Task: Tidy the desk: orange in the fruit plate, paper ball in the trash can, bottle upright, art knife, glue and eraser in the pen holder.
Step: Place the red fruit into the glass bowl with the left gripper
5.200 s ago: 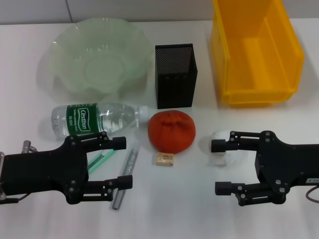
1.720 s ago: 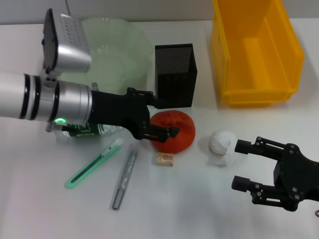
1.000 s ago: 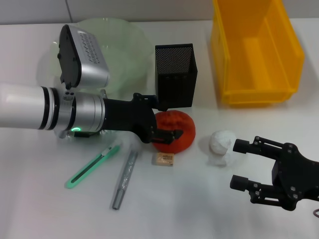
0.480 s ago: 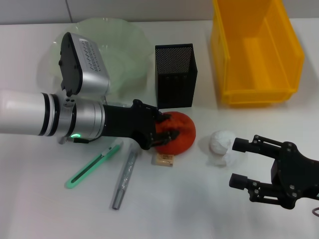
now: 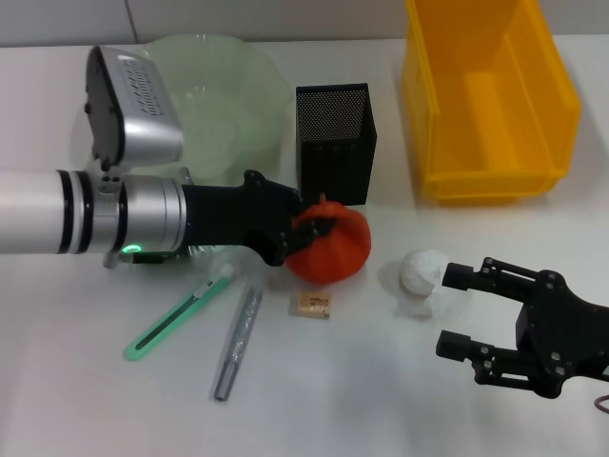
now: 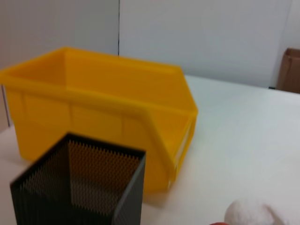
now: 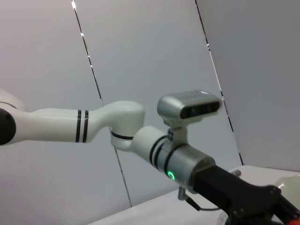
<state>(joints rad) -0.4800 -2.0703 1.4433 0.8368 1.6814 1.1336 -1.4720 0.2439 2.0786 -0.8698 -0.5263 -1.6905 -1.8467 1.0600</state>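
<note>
the orange (image 5: 331,249) sits just in front of the pen holder (image 5: 334,143), clamped between the fingers of the left gripper (image 5: 317,231). the eraser (image 5: 311,304) lies just before it, the paper ball (image 5: 421,278) to its right. the right gripper (image 5: 459,309) rests near the paper ball, fingers apart and holding nothing. the trash can (image 5: 485,100) stands beyond, the fruit plate (image 5: 228,95) behind the left arm.
</note>
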